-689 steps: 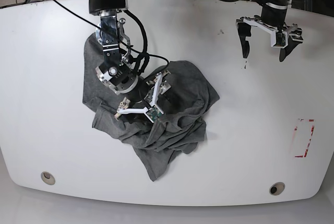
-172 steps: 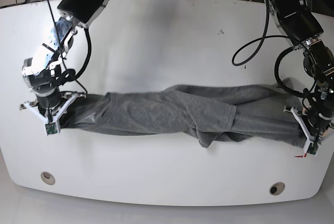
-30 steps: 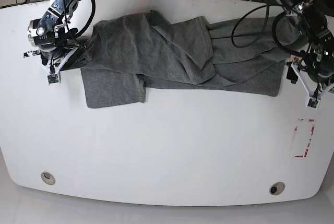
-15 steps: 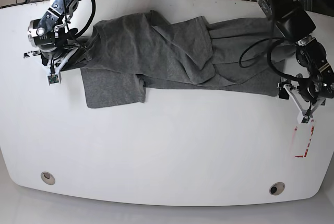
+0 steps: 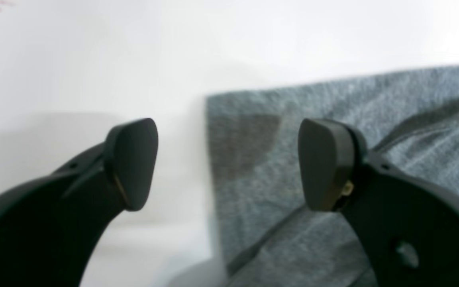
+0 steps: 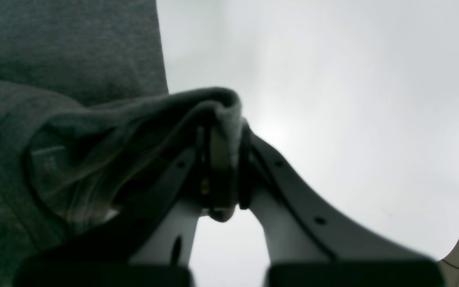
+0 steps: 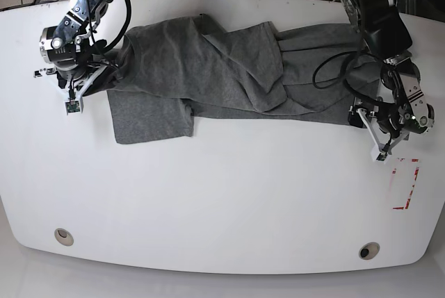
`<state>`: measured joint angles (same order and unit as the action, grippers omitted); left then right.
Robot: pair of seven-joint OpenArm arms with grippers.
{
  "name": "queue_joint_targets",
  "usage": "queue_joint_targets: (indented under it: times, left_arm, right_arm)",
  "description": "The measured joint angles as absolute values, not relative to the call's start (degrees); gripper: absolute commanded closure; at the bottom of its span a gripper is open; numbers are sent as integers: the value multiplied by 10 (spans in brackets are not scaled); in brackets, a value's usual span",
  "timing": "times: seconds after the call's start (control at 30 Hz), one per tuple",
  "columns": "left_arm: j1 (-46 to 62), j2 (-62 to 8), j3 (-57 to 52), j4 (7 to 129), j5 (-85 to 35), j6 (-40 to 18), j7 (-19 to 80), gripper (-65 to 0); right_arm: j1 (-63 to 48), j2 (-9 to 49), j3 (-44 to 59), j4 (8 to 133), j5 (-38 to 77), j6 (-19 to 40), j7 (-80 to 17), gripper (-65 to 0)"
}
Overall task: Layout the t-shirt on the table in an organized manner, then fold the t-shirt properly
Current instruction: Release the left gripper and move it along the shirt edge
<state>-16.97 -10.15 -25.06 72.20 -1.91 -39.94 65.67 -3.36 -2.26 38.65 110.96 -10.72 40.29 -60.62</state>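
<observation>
Grey cloth covers the far half of the table (image 7: 222, 201): the t-shirt (image 7: 229, 69) lies stretched from left to right across the white top, rumpled, with diagonal folds running through its middle and one flat flap reaching nearer at the left end. It is spread but far from smooth.

At the scene's left end, the right gripper (image 7: 71, 86) is clenched on the cloth. Its wrist view shows a bunched edge of the t-shirt (image 6: 94, 119) pinched between the closed fingers (image 6: 221, 175), the fabric curling over their tips, with bare table (image 6: 333, 99) beyond.

At the scene's right end, the left gripper (image 7: 379, 135) sits low just beside the shirt's corner. Its wrist view shows the two dark fingertips (image 5: 134, 159) standing wide apart with nothing between them but table (image 5: 94, 59) and the straight edge of the t-shirt (image 5: 333, 99); one tip is over bare white, the other over grey fabric. It is released.

Nearer on the right, a red-and-white sticker (image 7: 405, 183) lies on the tabletop, apart from the shirt. Two round metal grommets (image 7: 64, 235) sit near the near edge, one at each side.
</observation>
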Motion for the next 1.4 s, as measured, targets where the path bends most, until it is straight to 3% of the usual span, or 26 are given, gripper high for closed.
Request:
queue_joint_targets:
  times: [0.77, 0.87, 1.07, 1.13, 1.4]
  left_arm:
    - [-160, -109, -245, 682, -22, -399, 605, -499]
    - [-161, -110, -230, 681, -20, -399, 605, -404]
    - [-163, -108, -216, 681, -25, -399, 601, -81]
    - [-162, -107, -216, 679, -26, -399, 592, 0]
    - [-160, -106, -216, 679, -26, -399, 569, 0]
  right_arm:
    - [-32, -24, 386, 1110, -107, 403, -606, -2]
    - [-32, -24, 386, 1110, -107, 403, -606, -2]
    - [-32, -24, 386, 1110, -107, 403, -606, -2]
    - [-32, -24, 386, 1110, -107, 403, -606, -2]
    - [-32, -24, 385, 1110, -107, 403, -606, -2]
